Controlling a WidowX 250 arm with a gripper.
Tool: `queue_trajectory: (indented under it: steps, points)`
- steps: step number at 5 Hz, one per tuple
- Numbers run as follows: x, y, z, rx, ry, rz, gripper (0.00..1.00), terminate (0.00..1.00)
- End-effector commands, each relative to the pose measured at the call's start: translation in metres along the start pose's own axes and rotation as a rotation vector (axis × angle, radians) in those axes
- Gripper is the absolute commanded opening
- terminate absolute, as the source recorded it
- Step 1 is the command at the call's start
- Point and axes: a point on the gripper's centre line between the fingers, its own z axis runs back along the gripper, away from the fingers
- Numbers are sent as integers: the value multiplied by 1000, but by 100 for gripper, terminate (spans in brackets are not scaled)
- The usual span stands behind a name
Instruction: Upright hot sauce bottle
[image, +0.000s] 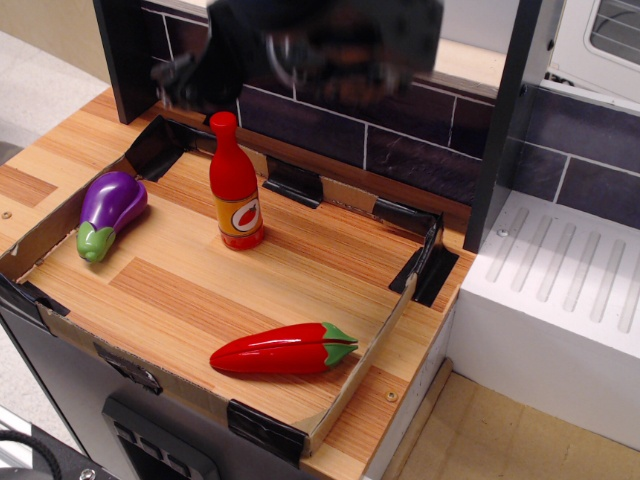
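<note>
The hot sauce bottle (236, 190), glossy red with an orange-yellow label, stands upright on the wooden tray floor, back left of centre. Nothing touches it. My gripper (190, 82) is a dark motion-blurred mass at the top of the view, just above the bottle's cap. Its fingers are too blurred to tell whether they are open or shut. It holds nothing that I can see.
A purple eggplant (112, 208) lies at the tray's left. A red chili pepper (285, 349) with a green stem lies near the front edge. Low cardboard walls (375, 345) rim the tray. A dark brick backsplash (400, 150) and post (510, 110) stand behind; a white drainboard (560, 290) sits to the right.
</note>
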Motion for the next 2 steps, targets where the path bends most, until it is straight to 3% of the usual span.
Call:
queue_trajectory:
  steps: [1, 2]
  points:
    - [1, -3, 8, -22, -2, 44, 100, 0]
    - [1, -3, 8, -22, -2, 44, 100, 100]
